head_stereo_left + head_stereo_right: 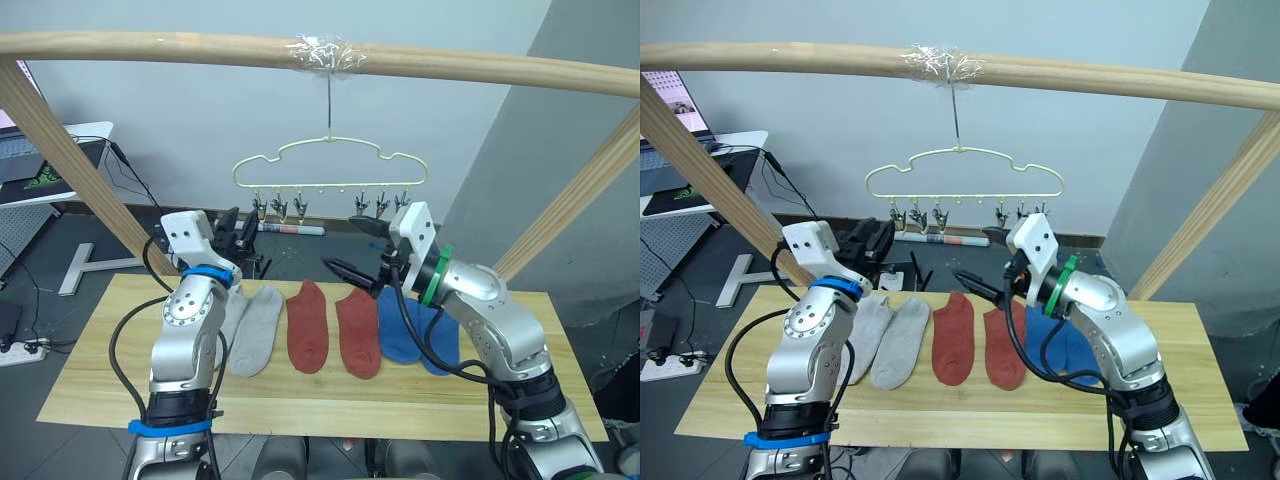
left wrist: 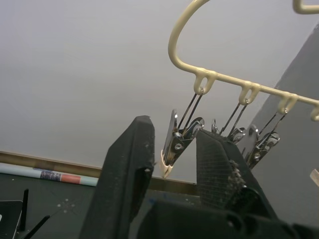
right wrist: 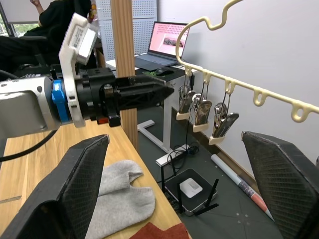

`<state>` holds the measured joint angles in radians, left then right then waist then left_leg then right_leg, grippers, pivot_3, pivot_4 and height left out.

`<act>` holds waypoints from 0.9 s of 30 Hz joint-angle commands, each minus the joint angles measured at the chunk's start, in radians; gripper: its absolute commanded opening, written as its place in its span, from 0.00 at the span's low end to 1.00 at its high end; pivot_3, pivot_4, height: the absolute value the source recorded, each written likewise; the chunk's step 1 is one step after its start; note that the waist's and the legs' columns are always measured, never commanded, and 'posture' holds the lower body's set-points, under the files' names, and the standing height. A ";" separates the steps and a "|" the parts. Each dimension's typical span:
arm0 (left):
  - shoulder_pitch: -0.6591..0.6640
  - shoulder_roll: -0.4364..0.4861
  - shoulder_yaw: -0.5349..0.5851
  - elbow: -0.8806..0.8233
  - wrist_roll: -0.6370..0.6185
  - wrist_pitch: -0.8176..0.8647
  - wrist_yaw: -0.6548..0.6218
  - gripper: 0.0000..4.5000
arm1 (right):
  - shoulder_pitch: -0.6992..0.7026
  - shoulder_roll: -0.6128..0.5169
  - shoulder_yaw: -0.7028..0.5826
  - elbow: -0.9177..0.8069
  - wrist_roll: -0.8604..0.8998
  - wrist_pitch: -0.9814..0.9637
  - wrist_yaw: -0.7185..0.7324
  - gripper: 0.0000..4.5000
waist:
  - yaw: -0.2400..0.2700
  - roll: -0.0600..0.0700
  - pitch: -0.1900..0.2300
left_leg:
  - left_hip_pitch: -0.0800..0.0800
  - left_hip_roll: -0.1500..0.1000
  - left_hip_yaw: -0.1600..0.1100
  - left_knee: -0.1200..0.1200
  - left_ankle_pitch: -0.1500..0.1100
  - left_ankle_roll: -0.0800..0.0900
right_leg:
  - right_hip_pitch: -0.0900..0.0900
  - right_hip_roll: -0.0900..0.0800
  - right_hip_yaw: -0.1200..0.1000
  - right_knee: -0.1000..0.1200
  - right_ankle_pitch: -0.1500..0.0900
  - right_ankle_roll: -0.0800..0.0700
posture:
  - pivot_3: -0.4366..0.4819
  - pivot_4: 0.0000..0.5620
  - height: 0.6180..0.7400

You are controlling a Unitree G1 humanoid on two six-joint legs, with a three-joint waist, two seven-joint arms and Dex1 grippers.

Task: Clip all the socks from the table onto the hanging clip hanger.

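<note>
Six socks lie in a row on the wooden table [image 1: 90, 385]: one grey sock [image 1: 258, 330] beside a second grey sock [image 1: 232, 318] half hidden by my left arm, two rust red socks [image 1: 307, 325] [image 1: 358, 335], and two blue socks [image 1: 398, 335] [image 1: 442, 350] under my right arm. The pale yellow-green clip hanger [image 1: 330, 163] hangs above, its metal clips [image 1: 275, 208] bare. My left gripper [image 2: 172, 186] is raised and partly open, with the leftmost clip [image 2: 174, 144] just beyond its fingers. Wide open and holding nothing, my right gripper [image 1: 355, 248] hovers over the red and blue socks.
A thick wooden bar frame [image 1: 150, 45] carries the hanger's hook, its slanted posts [image 1: 70, 160] at both sides. A white desk with a laptop [image 1: 35, 165] stands back left. A router [image 3: 192, 189] and a tube [image 1: 290, 229] lie on the floor behind the table.
</note>
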<state>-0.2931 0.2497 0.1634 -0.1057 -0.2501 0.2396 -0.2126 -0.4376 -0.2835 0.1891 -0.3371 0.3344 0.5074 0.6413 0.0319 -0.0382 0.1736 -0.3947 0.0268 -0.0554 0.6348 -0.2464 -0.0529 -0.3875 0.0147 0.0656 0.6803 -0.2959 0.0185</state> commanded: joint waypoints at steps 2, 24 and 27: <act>-0.019 0.011 0.000 -0.010 0.000 -0.018 -0.020 0.41 | -0.023 0.004 -0.017 -0.040 0.020 0.003 -0.010 1.00 | -0.001 0.000 0.000 | 0.000 0.000 0.000 0.000 0.000 0.000 | 0.000 0.000 0.000 0.000 0.000 0.000 | 0.64 0.30 1.00; -0.142 0.002 -0.030 0.157 0.044 -0.092 -0.050 0.41 | -0.064 -0.001 -0.016 -0.041 0.064 0.020 0.029 1.00 | -0.006 0.006 0.008 | -0.002 0.000 -0.001 0.002 0.000 0.000 | 0.000 0.000 -0.002 0.000 0.000 0.000 | 0.61 0.34 1.00; -0.150 0.004 -0.027 0.169 0.042 -0.100 -0.050 0.41 | -0.064 -0.002 -0.016 -0.042 0.064 0.020 0.026 1.00 | -0.006 0.006 0.008 | -0.003 0.000 -0.002 0.003 0.000 0.000 | 0.000 0.000 -0.003 0.000 0.000 0.000 | 0.61 0.34 1.00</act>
<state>-0.4215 0.2494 0.1285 0.0816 -0.2152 0.1658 -0.2642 -0.4846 -0.2831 0.1859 -0.3388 0.3771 0.5337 0.6611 0.0255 -0.0318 0.1820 -0.3976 0.0265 -0.0572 0.6375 -0.2464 -0.0528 -0.3879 0.0146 0.0629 0.6802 -0.2958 0.0185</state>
